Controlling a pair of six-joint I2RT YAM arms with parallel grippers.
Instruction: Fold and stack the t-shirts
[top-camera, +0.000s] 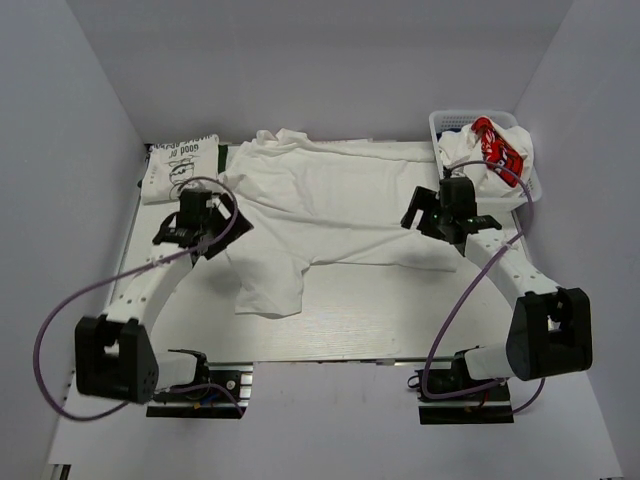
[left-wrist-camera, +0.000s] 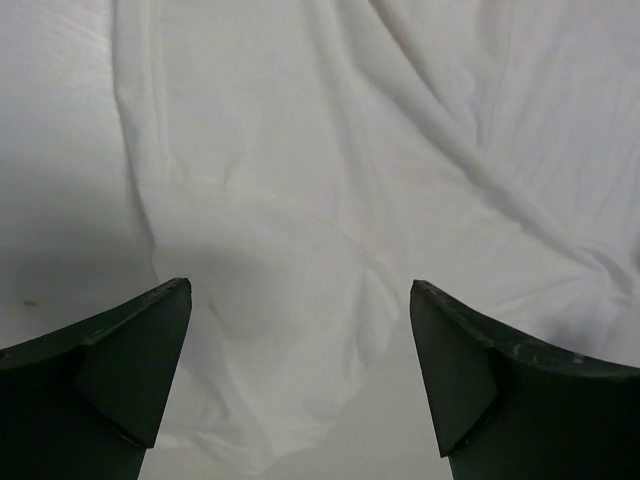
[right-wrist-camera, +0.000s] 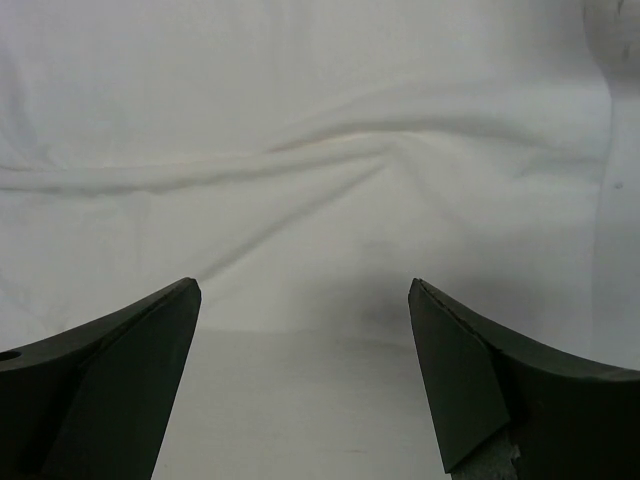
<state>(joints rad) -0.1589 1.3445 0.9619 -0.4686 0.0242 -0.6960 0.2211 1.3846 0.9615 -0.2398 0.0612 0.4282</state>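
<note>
across the middle of the table (top-camera: 380, 320) the spread white t-shirt (top-camera: 330, 205) lies with its long side running left to right, so it sits right between the two claws: left gripper (top-camera: 228, 222) hangs over its left edge where a sleeve (top-camera: 270, 290) flops toward the near side, right gripper (top-camera: 418, 212) over its near right edge, both with jaws wide apart and holding nothing. neither arm is really nearer, each has its own end, so it looks like a two-handed grab to me. folded tee (top-camera: 180, 165) at the far left and the basket (top-camera: 440, 122) with the red-patch tee (top-camera: 497, 148) far right sit off to the sides, nothing in the way.
</note>
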